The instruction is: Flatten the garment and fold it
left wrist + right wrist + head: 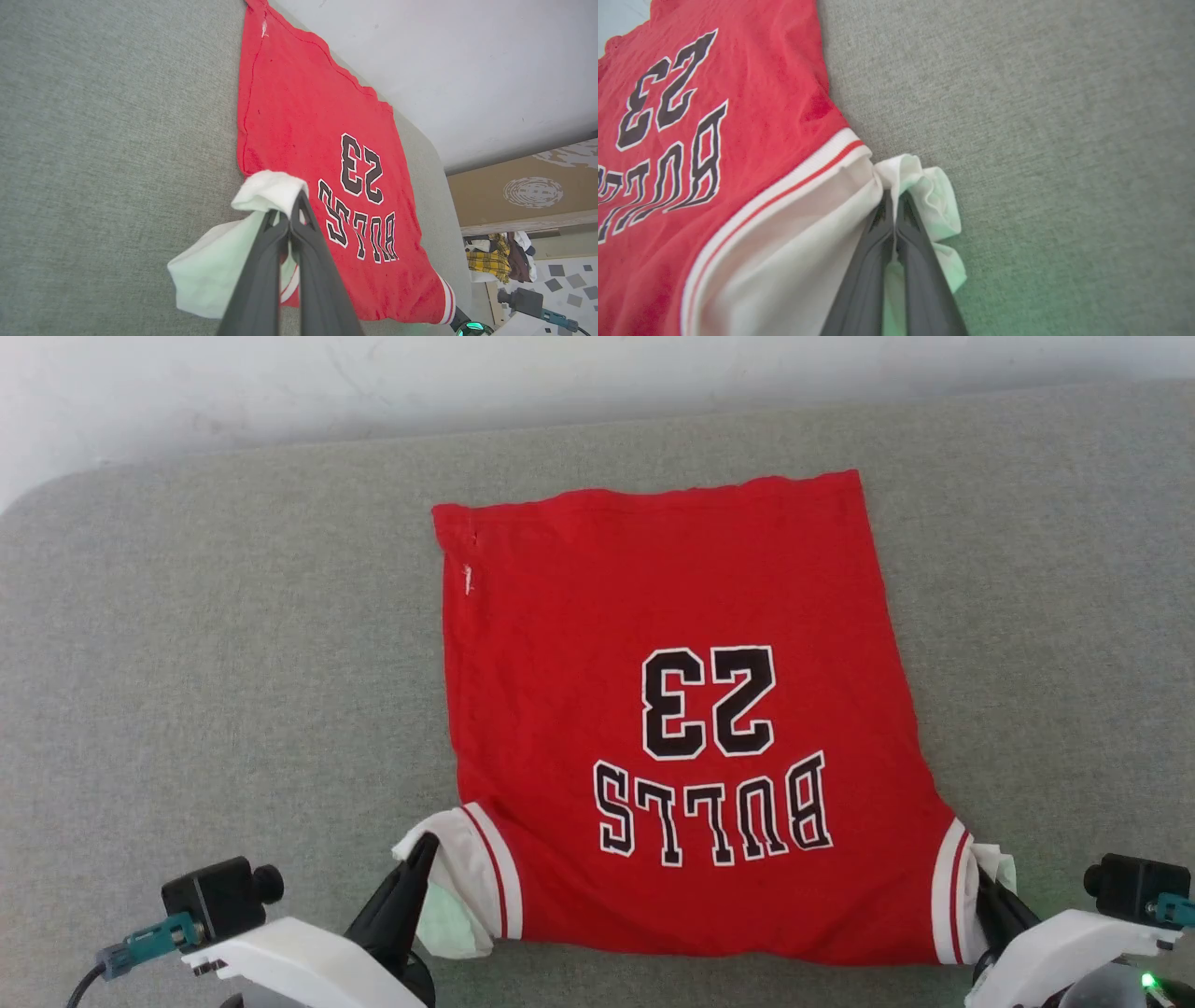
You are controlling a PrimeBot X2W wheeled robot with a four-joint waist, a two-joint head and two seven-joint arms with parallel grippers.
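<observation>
The garment (672,709) is a red jersey T-shirt spread lettering-up on the grey surface, hem at the far side, black "BULLS 23" print facing me upside down. Its white sleeves with red-striped trim lie at the near corners. My left gripper (425,847) is shut on the left sleeve's bunched edge (268,191); the fingers (280,261) pinch the white cloth. My right gripper (982,887) is shut on the right sleeve (920,186), with the fabric gathered around the fingertips (893,205). The garment (327,163) and the garment (714,140) lie fairly flat between both arms.
The grey fabric surface (233,663) extends wide on both sides of the shirt, with a rounded far-left corner and a pale wall behind. Beyond its edge, the left wrist view has a brown panel (528,191) and a pile of clothes (495,256).
</observation>
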